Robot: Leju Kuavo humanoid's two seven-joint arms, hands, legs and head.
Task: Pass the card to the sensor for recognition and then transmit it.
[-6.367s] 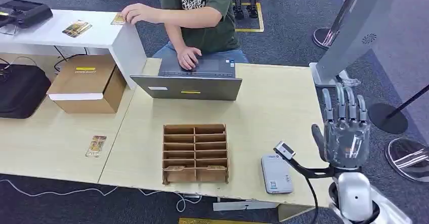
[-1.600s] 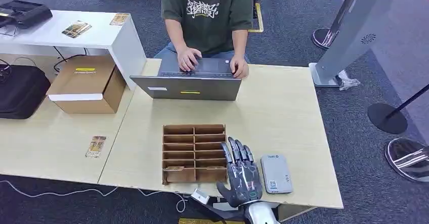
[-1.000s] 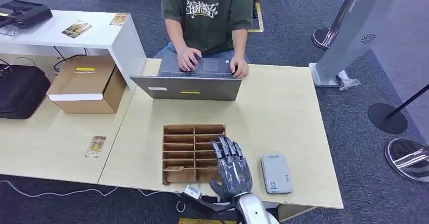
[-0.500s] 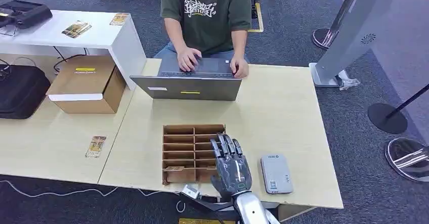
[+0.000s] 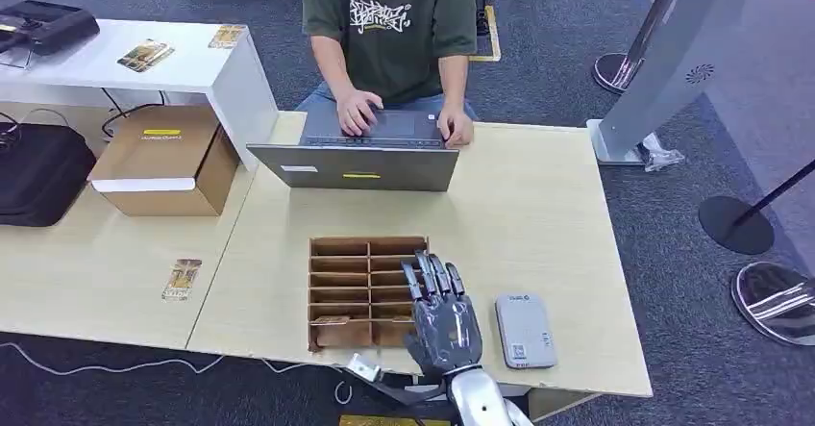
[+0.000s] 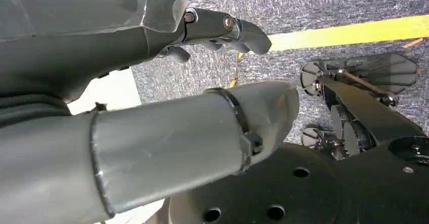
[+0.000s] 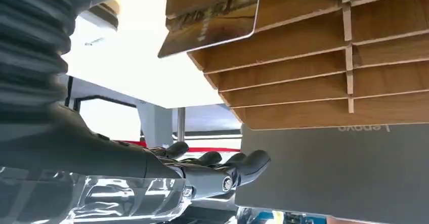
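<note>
While right hand [image 5: 442, 318] hovers, laptop [image 5: 358, 165] stands behind organizer [image 5: 370, 290]

"Lenovo" reads upside down on the grey laptop lid [image 7: 334, 168], right beside the wooden rack [image 7: 324, 57]. The person's green shirt [image 5: 389, 17] behind that laptop carries white lettering, too small to read. The card reader [image 5: 525, 330] has a blue mark, unreadable.

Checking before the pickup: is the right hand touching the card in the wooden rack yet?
Apart. The right wrist view shows the card sticking out of the wooden rack with open space between it and the right hand, whose fingers are spread.
</note>
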